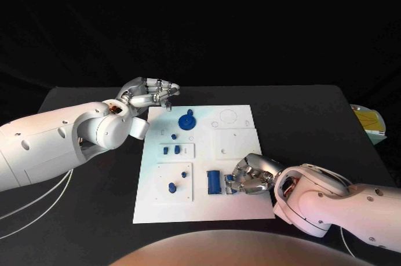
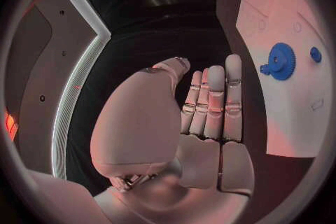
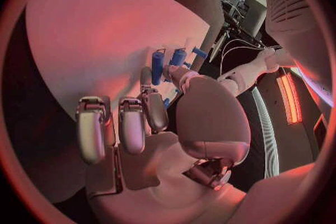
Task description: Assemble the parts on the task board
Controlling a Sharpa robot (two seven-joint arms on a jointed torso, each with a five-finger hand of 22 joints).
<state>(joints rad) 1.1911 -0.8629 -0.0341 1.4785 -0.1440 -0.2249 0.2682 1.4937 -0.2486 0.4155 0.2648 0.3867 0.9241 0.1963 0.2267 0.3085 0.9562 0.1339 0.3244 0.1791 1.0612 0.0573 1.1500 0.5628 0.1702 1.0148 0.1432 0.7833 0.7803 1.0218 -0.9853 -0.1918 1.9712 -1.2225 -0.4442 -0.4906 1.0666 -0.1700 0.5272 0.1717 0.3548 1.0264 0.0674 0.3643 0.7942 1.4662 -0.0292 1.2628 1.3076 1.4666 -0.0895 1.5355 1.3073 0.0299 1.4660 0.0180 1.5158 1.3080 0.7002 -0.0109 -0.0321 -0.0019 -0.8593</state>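
From the head view, the right hand (image 1: pixel 249 176) sits on the task board (image 1: pixel 238 211) beside a blue block (image 1: pixel 214 182); whether it grips it I cannot tell. The left wrist view shows the left hand (image 2: pixel 210 109) flat and empty near the blue gear (image 2: pixel 280 60). In the right wrist view, curled fingers (image 3: pixel 155 109) reach the block (image 3: pixel 157 65), so seating it seems next.

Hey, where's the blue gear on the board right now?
In the head view the blue gear lies on the far part of the task board, toward its left side, just right of the left hand hovering at the board's far-left corner.
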